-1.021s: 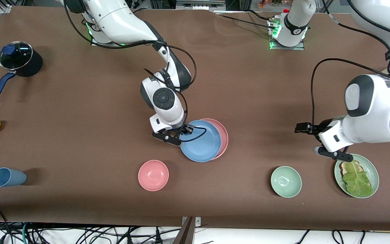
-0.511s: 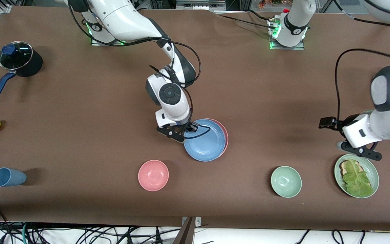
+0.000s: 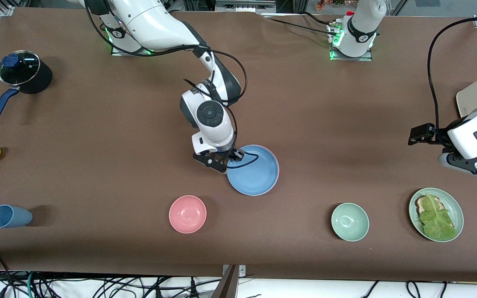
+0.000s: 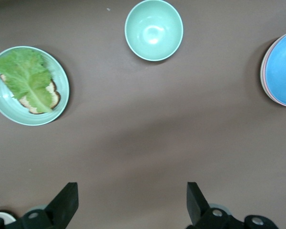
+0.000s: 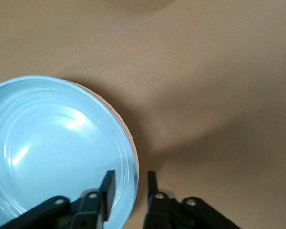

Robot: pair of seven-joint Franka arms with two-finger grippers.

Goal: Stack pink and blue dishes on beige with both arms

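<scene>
Working across a wide brown table [image 3: 346, 124] with 2 white arms. Reaching down with the right arm [image 3: 155, 29] to the table's middle; waiting with the left arm [image 3: 476, 132], raised toward its own end of the table. Finding the blue plate [image 3: 255, 170] at the middle of the table, lying flat and nearly square on the pink plate [image 4: 262, 71], with only a thin pink crescent showing past the blue rim. Cannot make out a beige plate anywhere; possibly lying under the other 2, though no telling from these views. Straddling the blue plate's edge with the right gripper [image 5: 130, 179], on the side toward the right arm's end: 1 finger over the inside, 1 outside, parted a little with a slit of daylight beside the rim, so apparently gripping nothing. Hanging the left gripper [image 4: 131, 191] over bare tabletop, farther from the front camera than the green plate of lettuce [image 3: 412, 207], fingers spread wide and empty. Judging the step in hand as the release of the blue plate onto the stack, close to the end of the task. Next, probably: opening wider, then lifting straight up, clear of the rim, without dragging or tipping the top plate out of line.
</scene>
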